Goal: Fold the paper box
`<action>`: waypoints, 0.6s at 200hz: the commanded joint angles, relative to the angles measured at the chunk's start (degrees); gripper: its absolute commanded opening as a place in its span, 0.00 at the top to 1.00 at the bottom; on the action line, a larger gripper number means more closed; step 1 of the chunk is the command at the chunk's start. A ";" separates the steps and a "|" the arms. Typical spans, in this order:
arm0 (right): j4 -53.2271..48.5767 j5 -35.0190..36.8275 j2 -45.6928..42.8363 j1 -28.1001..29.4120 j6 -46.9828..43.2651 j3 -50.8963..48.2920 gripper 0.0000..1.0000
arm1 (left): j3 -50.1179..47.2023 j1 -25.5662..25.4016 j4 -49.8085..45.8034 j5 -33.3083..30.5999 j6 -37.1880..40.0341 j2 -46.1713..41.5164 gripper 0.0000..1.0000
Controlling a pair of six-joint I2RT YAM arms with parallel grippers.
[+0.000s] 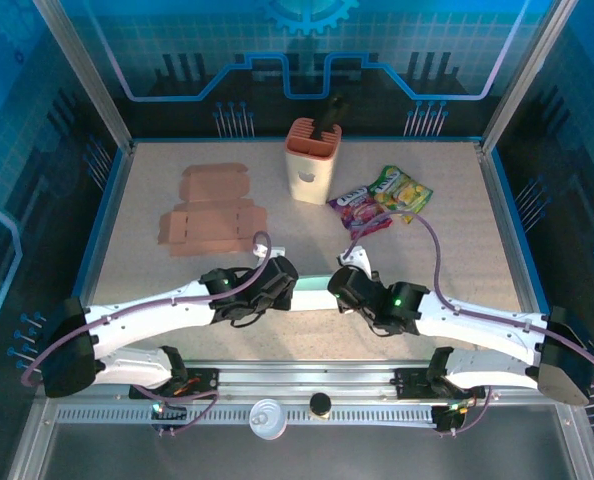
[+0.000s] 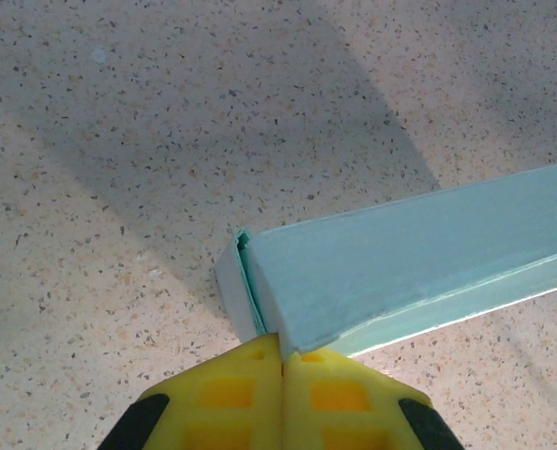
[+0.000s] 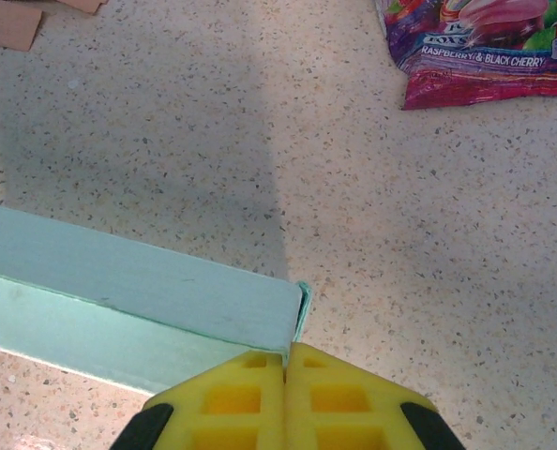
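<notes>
Two ends need care here. The left fingers (image 2: 274, 361), pressed together with nothing between them, touch the left end of the paper box (image 1: 313, 287), where a flap (image 2: 236, 286) stands slightly out. I judge they should push it in straight and gently, so the wall does not buckle. The right fingers (image 3: 278, 367), closed the same way and empty, meet the right end and should brace it equally. The box is pale green, long and slim, lying on the desk (image 1: 447, 260) between them.
</notes>
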 commanded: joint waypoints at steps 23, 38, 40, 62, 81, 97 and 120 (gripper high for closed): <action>-1.91 -4.01 -2.55 1.28 2.76 -0.76 0.92 | -1.65 -2.13 1.86 -1.31 -0.18 -0.84 1.00; -4.01 -5.99 -4.73 1.28 5.65 -0.76 0.72 | -1.94 -2.53 1.60 -2.54 -1.02 -0.90 1.00; -4.21 -6.27 -5.02 1.23 6.10 -0.92 0.70 | -1.96 -2.60 1.59 -2.70 -1.09 -0.88 1.00; -4.12 -11.42 -11.04 0.16 12.01 -3.23 0.49 | -2.42 -2.97 1.92 -3.56 -1.94 -1.02 1.00; -3.03 -15.61 -16.60 -1.77 17.89 -5.29 0.40 | -2.66 -3.30 2.33 -4.06 -2.54 -1.10 1.00; -1.63 -18.01 -20.78 -3.42 23.97 -6.60 0.34 | -2.51 -3.48 2.25 -4.47 -2.62 -1.08 1.00; 1.24 -19.10 -24.77 -5.02 35.83 -8.33 0.30 | -2.28 -3.78 2.02 -4.78 -2.92 -1.02 1.00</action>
